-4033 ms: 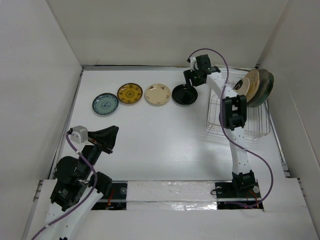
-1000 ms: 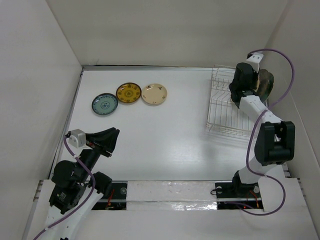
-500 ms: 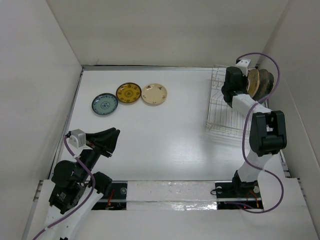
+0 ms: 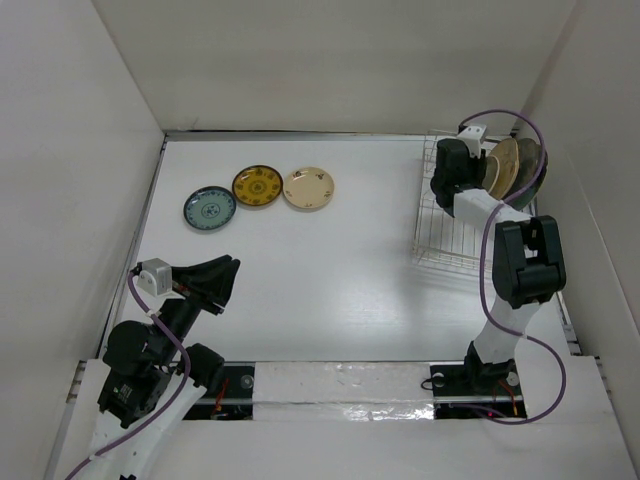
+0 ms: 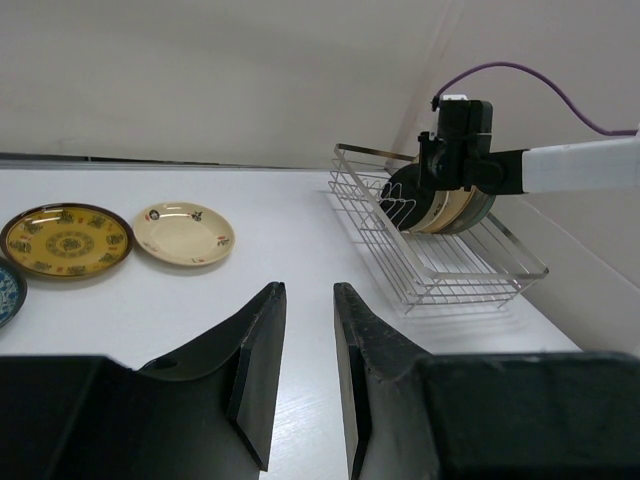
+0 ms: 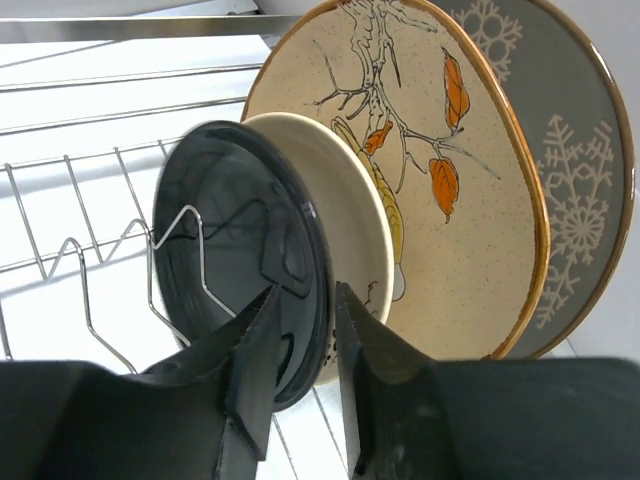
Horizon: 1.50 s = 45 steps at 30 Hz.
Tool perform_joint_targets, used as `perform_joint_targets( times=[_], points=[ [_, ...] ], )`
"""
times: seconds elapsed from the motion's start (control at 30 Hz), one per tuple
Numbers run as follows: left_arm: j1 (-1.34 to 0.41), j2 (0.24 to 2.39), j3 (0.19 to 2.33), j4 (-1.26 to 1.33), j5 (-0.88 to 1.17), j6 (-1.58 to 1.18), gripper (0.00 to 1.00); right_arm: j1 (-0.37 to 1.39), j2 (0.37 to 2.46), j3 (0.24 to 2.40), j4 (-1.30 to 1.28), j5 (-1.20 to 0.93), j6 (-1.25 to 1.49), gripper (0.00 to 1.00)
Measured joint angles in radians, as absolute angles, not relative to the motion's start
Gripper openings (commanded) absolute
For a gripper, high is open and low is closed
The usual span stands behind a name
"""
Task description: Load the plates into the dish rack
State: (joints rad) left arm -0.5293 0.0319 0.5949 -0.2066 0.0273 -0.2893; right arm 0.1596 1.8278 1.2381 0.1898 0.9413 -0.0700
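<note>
The right gripper (image 6: 305, 290) is reaching into the white wire dish rack (image 4: 440, 240) at the upper right of the overhead view. Its two black fingers are straddling the rim of a glossy black plate (image 6: 230, 300) with only a narrow gap between them, and whether they are actually pinching the rim cannot be told. The black plate is standing on edge among the rack's bent wire prongs (image 6: 186, 212), at the left of the right wrist view.

Four round plates are standing upright in the rack, packed one behind another. The black one is sitting in front and a smooth cream plate (image 6: 350, 220) is leaning close behind it. Next is a large speckled tan plate (image 6: 470, 250) painted with a bare branch and orange leaves. A large matte grey plate (image 6: 580, 150) with white snowflakes is standing at the back.

Three more small plates are lying flat in a row on the white table (image 4: 330, 270), at the upper left of the overhead view: a teal plate (image 4: 210, 208), a yellow patterned plate (image 4: 259, 185) and a floral cream plate (image 4: 308, 187).

The left gripper (image 5: 308, 290) is hanging over the table at the lower left, its fingers a narrow slit apart and holding nothing
</note>
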Motion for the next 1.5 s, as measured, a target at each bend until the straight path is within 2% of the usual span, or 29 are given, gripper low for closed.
perform_joint_targets(
  times=[0.1, 0.3, 0.37, 0.4, 0.43, 0.47, 0.57, 0.67, 0.77, 0.8, 0.83, 0.9, 1.0, 1.17, 1.27, 1.4, 1.47, 1.5],
  points=[
    [-0.529, 0.032, 0.595, -0.207, 0.027, -0.289, 0.24, 0.161, 1.826, 1.239, 0.173, 0.936, -0.048, 0.45],
    [-0.529, 0.032, 0.595, -0.207, 0.027, -0.289, 0.24, 0.175, 1.758, 1.268, 0.08, 0.861, 0.045, 0.45],
    [-0.529, 0.032, 0.595, -0.207, 0.027, -0.289, 0.24, 0.203, 1.711, 1.287, 0.074, 0.804, 0.066, 0.36],
    [-0.529, 0.033, 0.595, -0.207, 0.027, -0.289, 0.24, 0.223, 1.692, 1.303, 0.073, 0.764, 0.074, 0.13],
    [-0.529, 0.035, 0.595, -0.206, 0.027, -0.289, 0.23, 0.25, 1.678, 1.325, 0.071, 0.725, 0.082, 0.03],
    [-0.529, 0.038, 0.595, -0.206, 0.027, -0.289, 0.23, 0.276, 1.673, 1.35, 0.073, 0.685, 0.091, 0.0],
    [-0.53, 0.047, 0.595, -0.207, 0.025, -0.289, 0.21, 0.373, 1.692, 1.444, 0.074, 0.554, 0.132, 0.0],
    [-0.53, 0.057, 0.595, -0.207, 0.022, -0.289, 0.12, 0.456, 1.769, 1.517, 0.086, 0.412, 0.185, 0.0],
    [-0.53, 0.066, 0.595, -0.207, 0.018, -0.289, 0.02, 0.521, 1.894, 1.563, 0.097, 0.311, 0.26, 0.31],
    [-0.53, 0.07, 0.595, -0.207, 0.017, -0.289, 0.0, 0.537, 1.94, 1.57, 0.098, 0.291, 0.286, 0.48],
    [-0.53, 0.073, 0.595, -0.207, 0.017, -0.289, 0.0, 0.55, 1.985, 1.571, 0.097, 0.275, 0.316, 0.54],
    [-0.53, 0.082, 0.595, -0.207, 0.015, -0.289, 0.0, 0.566, 2.067, 1.571, 0.086, 0.253, 0.358, 0.61],
    [-0.531, 0.096, 0.595, -0.207, 0.014, -0.289, 0.01, 0.575, 2.164, 1.572, 0.073, 0.22, 0.427, 0.61],
    [-0.531, 0.116, 0.595, -0.207, -0.009, -0.289, 0.09, 0.572, 2.259, 1.611, 0.053, 0.165, 0.515, 0.6],
    [-0.531, 0.124, 0.595, -0.207, -0.017, -0.289, 0.11, 0.569, 2.28, 1.649, 0.057, 0.129, 0.556, 0.51],
    [-0.531, 0.136, 0.595, -0.207, -0.028, -0.289, 0.12, 0.562, 2.304, 1.666, 0.075, 0.102, 0.617, 0.22],
    [-0.531, 0.138, 0.595, -0.207, -0.033, -0.289, 0.13, 0.557, 2.307, 1.652, 0.094, 0.102, 0.655, 0.17],
    [-0.531, 0.138, 0.595, -0.207, -0.035, -0.289, 0.13, 0.556, 2.306, 1.643, 0.109, 0.11, 0.671, 0.1]
  ],
)
